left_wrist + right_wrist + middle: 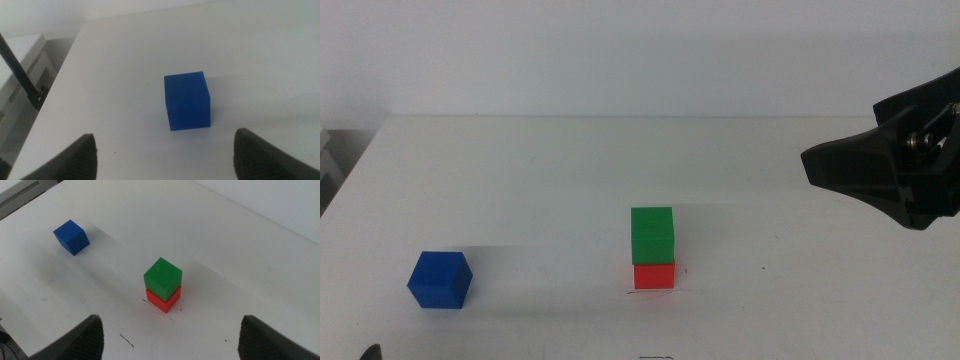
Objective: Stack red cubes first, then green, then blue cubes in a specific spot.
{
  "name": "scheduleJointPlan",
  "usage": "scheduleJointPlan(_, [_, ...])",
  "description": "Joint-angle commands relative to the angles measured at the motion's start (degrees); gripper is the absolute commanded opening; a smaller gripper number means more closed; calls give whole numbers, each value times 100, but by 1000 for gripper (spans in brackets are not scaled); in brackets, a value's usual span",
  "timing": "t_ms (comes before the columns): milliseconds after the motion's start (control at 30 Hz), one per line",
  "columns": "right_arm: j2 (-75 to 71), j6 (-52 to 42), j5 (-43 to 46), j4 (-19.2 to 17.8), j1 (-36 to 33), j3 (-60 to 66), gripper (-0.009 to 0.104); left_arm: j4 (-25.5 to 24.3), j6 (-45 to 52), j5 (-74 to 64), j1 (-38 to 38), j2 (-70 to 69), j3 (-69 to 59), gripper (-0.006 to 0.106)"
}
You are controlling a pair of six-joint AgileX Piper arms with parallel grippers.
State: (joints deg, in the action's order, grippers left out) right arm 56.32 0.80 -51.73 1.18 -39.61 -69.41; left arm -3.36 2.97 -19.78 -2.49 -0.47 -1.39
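Note:
The green cube (652,234) sits on the red cube (654,275) at the table's middle front, also shown in the right wrist view as green (162,278) on red (165,300). A thin dark line mark (642,290) lies at the red cube's base. The blue cube (439,280) stands alone at the front left. My left gripper (165,165) is open and empty, just short of the blue cube (186,101), which lies between the lines of its jaws. My right gripper (840,165) hangs open and empty at the right, above the table and away from the stack.
The white table's (520,170) left edge (55,85) runs close to the blue cube, with a dark stand (22,75) beyond it. A short pen stroke (126,340) marks the tabletop near the stack. The blue cube also shows in the right wrist view (71,237).

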Motion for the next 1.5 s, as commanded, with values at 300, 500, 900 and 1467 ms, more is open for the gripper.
scheduleJointPlan(300, [-76,-80,326,-62,45,-163,83,-103,-133,-1377,-20,2974,3048,93])
scheduleJointPlan(500, [-76,-80,326,-62,45,-163,83,-43,-255,-3791,-20,4324,4971,93])
scheduleJointPlan(900, [-76,-80,326,-62,45,-163,83,-8,-145,-4093,-20,5821,5919,93])
scheduleJointPlan(1467, [-76,-80,331,-62,45,-163,83,336,176,-3926,-20,8058,6859,93])
